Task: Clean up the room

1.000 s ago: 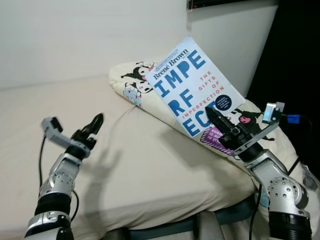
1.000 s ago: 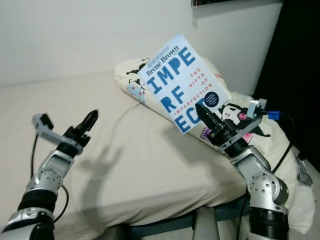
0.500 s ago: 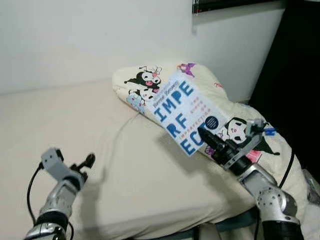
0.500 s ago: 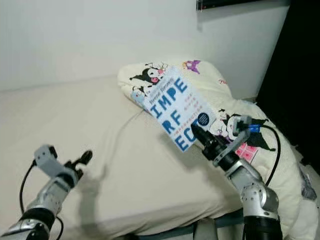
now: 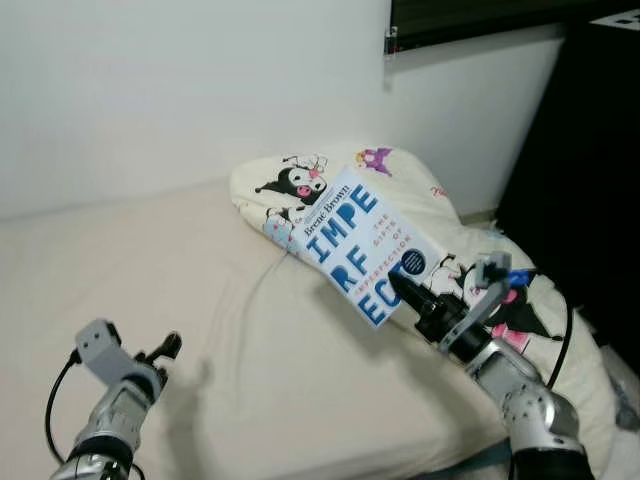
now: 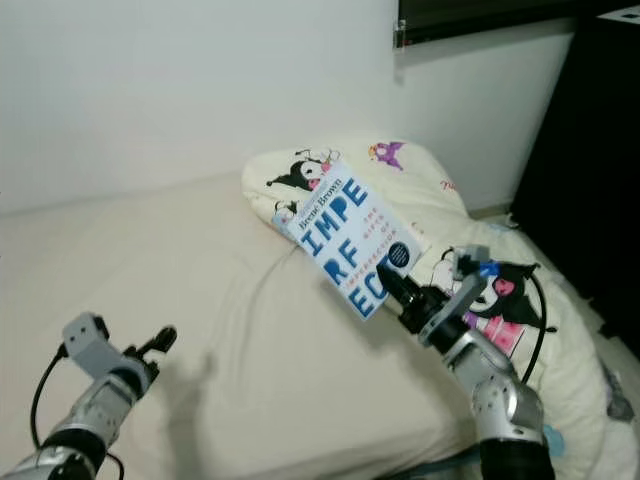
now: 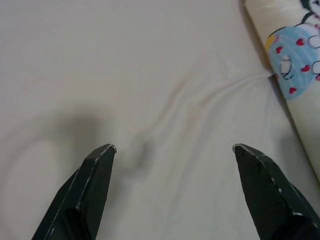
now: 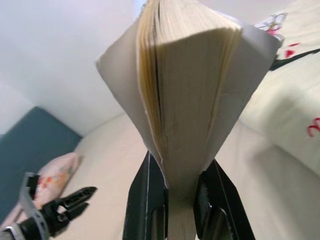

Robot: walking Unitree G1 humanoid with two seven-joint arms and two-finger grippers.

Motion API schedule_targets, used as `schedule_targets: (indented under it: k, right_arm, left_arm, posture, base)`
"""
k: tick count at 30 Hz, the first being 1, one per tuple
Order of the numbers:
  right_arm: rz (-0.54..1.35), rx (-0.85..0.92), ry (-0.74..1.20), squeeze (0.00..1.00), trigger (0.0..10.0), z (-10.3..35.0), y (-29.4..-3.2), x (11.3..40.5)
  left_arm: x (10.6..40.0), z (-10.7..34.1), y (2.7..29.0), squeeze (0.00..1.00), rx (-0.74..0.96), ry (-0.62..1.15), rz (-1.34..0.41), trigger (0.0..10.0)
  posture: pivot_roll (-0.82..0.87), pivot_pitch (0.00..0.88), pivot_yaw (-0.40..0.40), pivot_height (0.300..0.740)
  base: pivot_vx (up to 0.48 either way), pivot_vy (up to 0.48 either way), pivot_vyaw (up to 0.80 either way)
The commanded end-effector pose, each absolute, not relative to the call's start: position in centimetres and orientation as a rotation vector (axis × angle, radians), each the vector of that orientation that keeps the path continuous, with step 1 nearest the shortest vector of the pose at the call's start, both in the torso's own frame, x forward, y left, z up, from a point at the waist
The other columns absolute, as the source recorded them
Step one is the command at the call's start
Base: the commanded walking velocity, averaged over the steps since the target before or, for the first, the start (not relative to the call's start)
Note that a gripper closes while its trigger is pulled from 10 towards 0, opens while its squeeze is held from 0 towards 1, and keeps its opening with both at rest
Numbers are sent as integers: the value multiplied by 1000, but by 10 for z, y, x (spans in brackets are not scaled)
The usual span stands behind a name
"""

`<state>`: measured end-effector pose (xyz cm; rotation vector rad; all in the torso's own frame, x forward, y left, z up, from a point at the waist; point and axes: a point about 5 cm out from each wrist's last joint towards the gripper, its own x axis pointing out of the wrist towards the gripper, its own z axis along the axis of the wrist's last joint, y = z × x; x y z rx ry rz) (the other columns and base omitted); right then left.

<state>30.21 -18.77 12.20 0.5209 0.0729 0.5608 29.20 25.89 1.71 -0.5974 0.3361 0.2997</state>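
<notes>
Right eye view: book (image 6: 352, 246) still pinched in right hand (image 6: 408, 296), about as high as before; left hand (image 7: 172, 165) spread.

The two head views look forward and down from above onto the bed (image 5: 250, 330), facing the white wall (image 5: 180, 90) behind it; both take in the same stretch, the right eye's picture set slightly to one side. The left wrist view looks along its fingers (image 7: 90, 185), well above the cream sheet, and catches the edge of the printed pillow (image 7: 300, 65) also seen from the head. The right wrist view looks along its pincer (image 8: 174, 210), very near the book (image 8: 185, 100) page edges, with the left pincer (image 8: 82, 194) beyond
</notes>
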Motion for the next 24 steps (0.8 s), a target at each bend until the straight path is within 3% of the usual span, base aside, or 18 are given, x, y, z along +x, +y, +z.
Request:
schedule_targets:
  k: [1,4,5,13,15,22,24]
  right_arm:
    - [543,507,60,0,0,119,-188,302]
    - [506,455,117,0,0,105,-189,301]
    - [457,417,195,0,10000,90,-191,299]
    - [439,370,301,0,10000,59,-188,289]
    - [464,354,324,0,10000,51,-183,285]
    - [449,348,371,0,10000,33,-183,279]
    - [438,351,386,0,10000,28,-185,277]
  left_arm:
    - [283,12,269,0,-565,353,342,10000]
    - [277,4,265,0,-498,400,323,10000]
    - [269,-5,261,0,-471,451,319,10000]
    - [232,-37,259,0,-367,625,367,10000]
    - [209,-52,262,0,-332,720,412,10000]
    - [184,-67,261,0,-315,826,440,10000]
    - [177,-71,260,0,-294,878,445,10000]
  posture:
    - [-103,82,91,707]
    - [-100,79,91,707]
    - [-99,77,90,707]
    - [-90,72,87,707]
    - [-89,69,86,707]
    - [-80,62,88,707]
    - [-76,63,88,707]
  base:
    - [-465,0,0]
    - [0,0,0]
    - [0,0,0]
    - [0,0,800]
    - [0,0,794]
    - [0,0,794]
    - [-480,0,794]
